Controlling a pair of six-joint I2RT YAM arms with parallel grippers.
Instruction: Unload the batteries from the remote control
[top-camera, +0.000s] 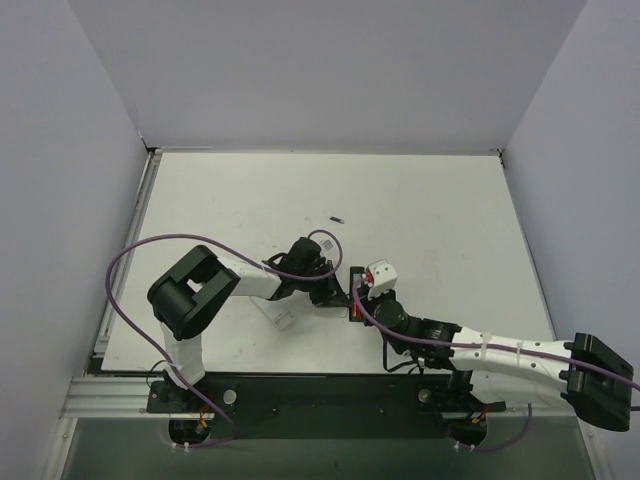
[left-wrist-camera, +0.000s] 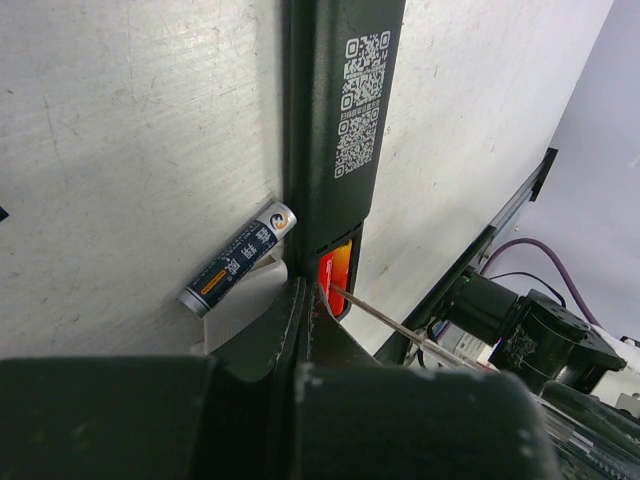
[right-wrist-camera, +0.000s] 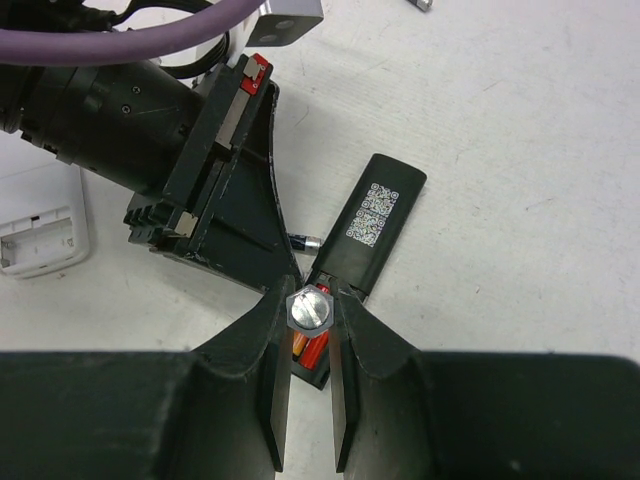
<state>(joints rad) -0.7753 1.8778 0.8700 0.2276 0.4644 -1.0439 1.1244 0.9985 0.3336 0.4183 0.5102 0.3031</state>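
The black remote control (left-wrist-camera: 345, 120) lies back up, QR label showing, with its battery recess open at the near end. A red battery (left-wrist-camera: 337, 272) sits in that recess (right-wrist-camera: 312, 352). A dark blue battery (left-wrist-camera: 238, 258) lies loose on the table against the remote's left side. My left gripper (left-wrist-camera: 305, 292) is shut on nothing, its tips against the remote's edge by the recess. My right gripper (right-wrist-camera: 310, 312) is shut on a thin metal tool with a hex head (right-wrist-camera: 310, 307); the tool's shaft (left-wrist-camera: 400, 325) points into the recess. From above, both grippers (top-camera: 330, 292) (top-camera: 358, 302) meet at the remote (top-camera: 356, 272).
A short white remote (top-camera: 281, 317) lies just left of the grippers; part of it (right-wrist-camera: 40, 240) shows beside the left arm. A small black piece (top-camera: 337, 217) lies farther back on the white table. Grey walls enclose three sides.
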